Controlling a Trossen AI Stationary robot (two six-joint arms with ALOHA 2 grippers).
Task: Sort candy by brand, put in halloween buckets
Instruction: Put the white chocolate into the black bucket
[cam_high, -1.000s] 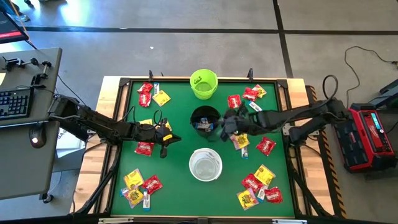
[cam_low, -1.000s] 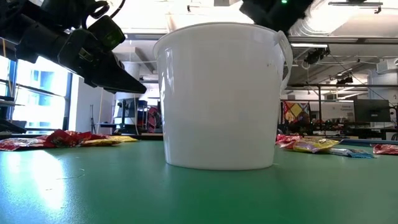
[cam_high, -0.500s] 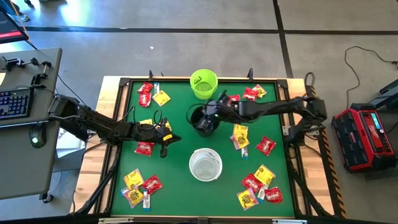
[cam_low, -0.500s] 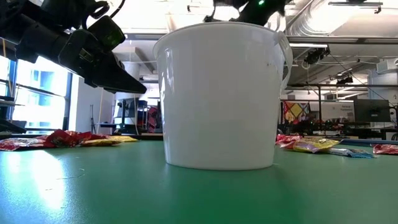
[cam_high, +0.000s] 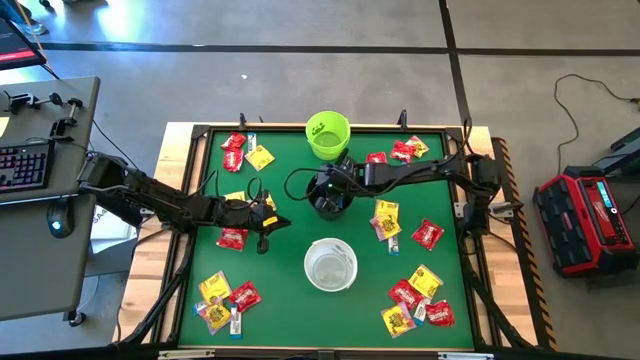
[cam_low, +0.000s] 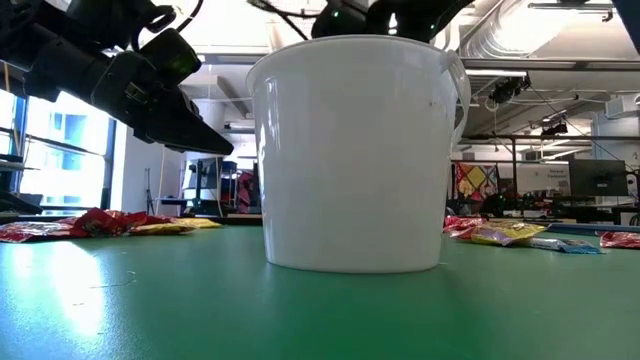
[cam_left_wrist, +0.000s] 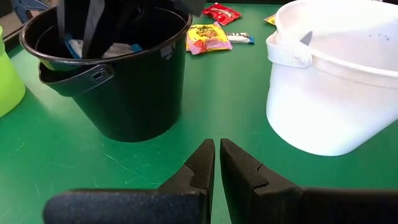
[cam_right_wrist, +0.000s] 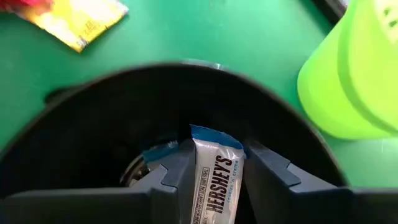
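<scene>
Right gripper (cam_right_wrist: 214, 177) poised over the mouth of the black bucket (cam_high: 329, 193) at centre frame in the high view, jaws part-open and clamped on a blue-and-white Hershey's bar (cam_right_wrist: 216, 180), held end-down, probably so it falls among like bars already inside. Left gripper (cam_left_wrist: 216, 163) waiting low at left of centre, jaws shut on nothing, aimed between the black bucket and the white bucket (cam_high: 330, 264). Lime green bucket (cam_high: 327, 135) just above the black one, close enough to crowd the right arm. Red and yellow candy (cam_high: 412, 300) strewn in clusters at the corners and right side of the green tabletop (cam_high: 290, 290), none blocking the drop.
</scene>
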